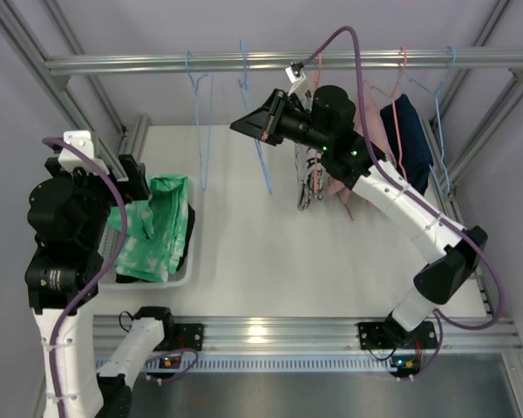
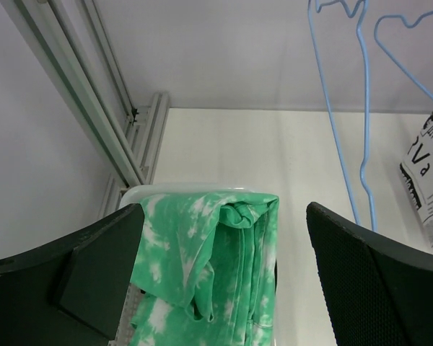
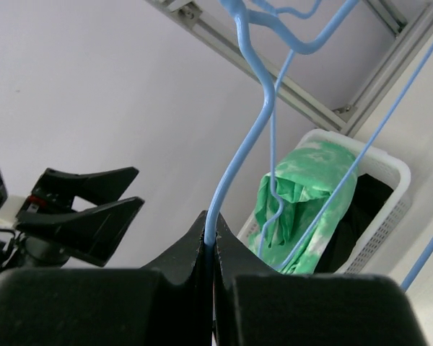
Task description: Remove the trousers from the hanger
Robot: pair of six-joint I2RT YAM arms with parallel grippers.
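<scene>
The right hand pinches a blue hanger; behind the hanger, a green garment fills a white basket.

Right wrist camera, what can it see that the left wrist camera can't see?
Only the right wrist view shows the right gripper pinched shut on a blue hanger. It also shows the left gripper from the outside, open. Only the left wrist view shows a black-and-white printed cloth hanging at its right edge. Both show the green cloth draped over the white basket, plus blue hanger wire.
</scene>
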